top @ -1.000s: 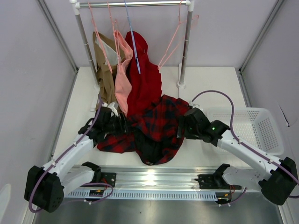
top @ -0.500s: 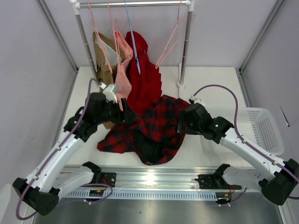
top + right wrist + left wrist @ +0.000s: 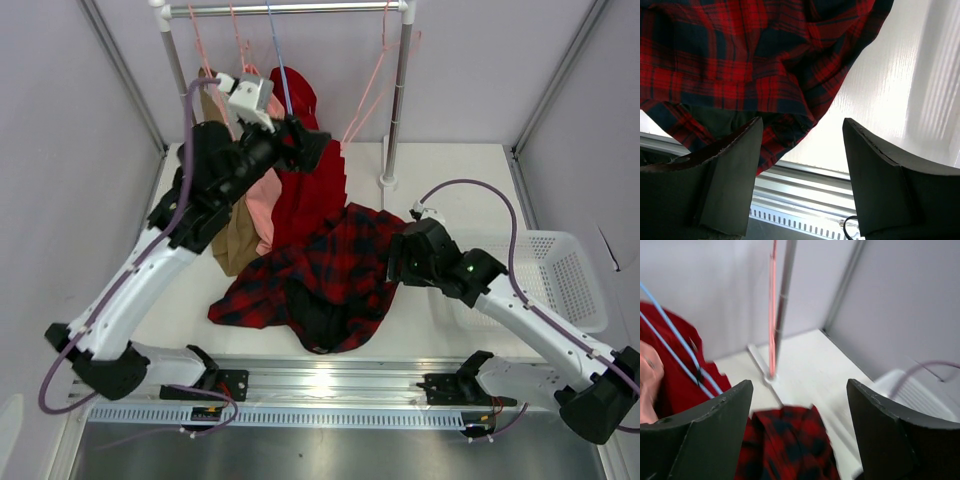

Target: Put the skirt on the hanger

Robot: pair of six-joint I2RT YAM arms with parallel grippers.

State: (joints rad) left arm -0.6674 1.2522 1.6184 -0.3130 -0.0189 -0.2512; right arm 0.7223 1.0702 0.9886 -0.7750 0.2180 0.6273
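The tartan skirt (image 3: 330,270) lies crumpled on the white table with its black lining showing at the front. It also shows in the left wrist view (image 3: 785,445) and the right wrist view (image 3: 740,60). An empty pale-pink hanger (image 3: 365,100) hangs at the right end of the rail, and shows blurred in the left wrist view (image 3: 772,305). My left gripper (image 3: 312,148) is raised high by the hung clothes, open and empty (image 3: 799,385). My right gripper (image 3: 398,268) is open and empty at the skirt's right edge (image 3: 802,122).
The clothes rack (image 3: 397,100) stands at the back with a tan garment (image 3: 228,200), a pink garment (image 3: 262,170) and a plain red pleated garment (image 3: 310,190) on a blue hanger (image 3: 285,90). A white basket (image 3: 560,275) sits at the right. The arms' metal rail (image 3: 330,385) runs along the front.
My left arm has lifted from the skirt's left side up and back toward the rack, jaws open. The right gripper has stayed at the skirt's right edge.
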